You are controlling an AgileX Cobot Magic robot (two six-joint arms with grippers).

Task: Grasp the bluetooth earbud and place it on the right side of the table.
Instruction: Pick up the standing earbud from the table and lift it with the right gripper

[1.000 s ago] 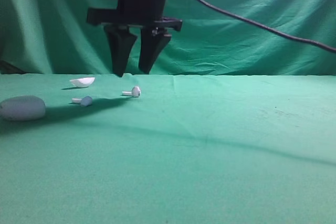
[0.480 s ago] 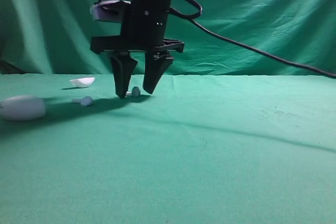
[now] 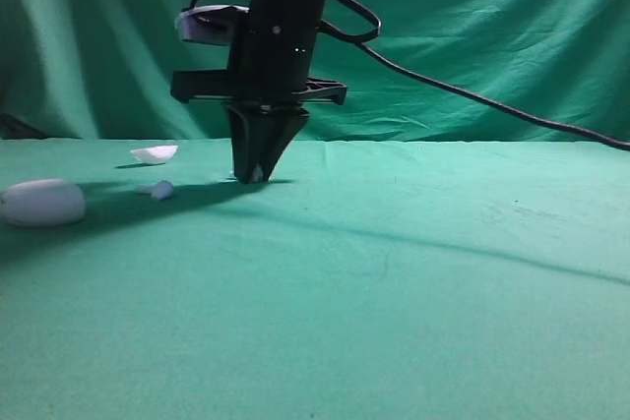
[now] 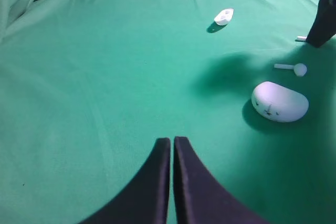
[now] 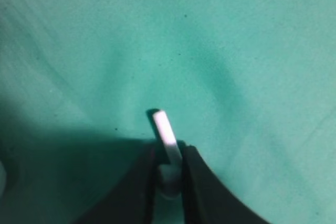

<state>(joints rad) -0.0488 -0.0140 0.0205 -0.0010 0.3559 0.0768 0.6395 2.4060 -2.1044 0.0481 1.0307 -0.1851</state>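
My right gripper (image 3: pixel 254 176) stands upright at the back left of the green table (image 3: pixel 413 302), its tips down on the cloth. It is shut on the bluetooth earbud (image 5: pixel 165 127). The white stem pokes out ahead of the jaws in the right wrist view, and the bulb sits between the fingers (image 5: pixel 191 174). In the left wrist view the stem tip (image 4: pixel 301 38) shows beside that gripper's dark finger (image 4: pixel 321 24). My left gripper (image 4: pixel 171 141) is shut on nothing and hovers over bare cloth, well short of the objects.
A second earbud (image 3: pixel 157 189) lies just left of the right gripper. A white pebble-shaped case (image 3: pixel 41 202) sits at the far left and a shallow white shell (image 3: pixel 155 153) behind it. A black cable (image 3: pixel 472 95) trails off right. Green backdrop hangs behind.
The right gripper came down from above the table onto the earbud, then its jaws went from wide apart to shut around it. The other objects have not moved.
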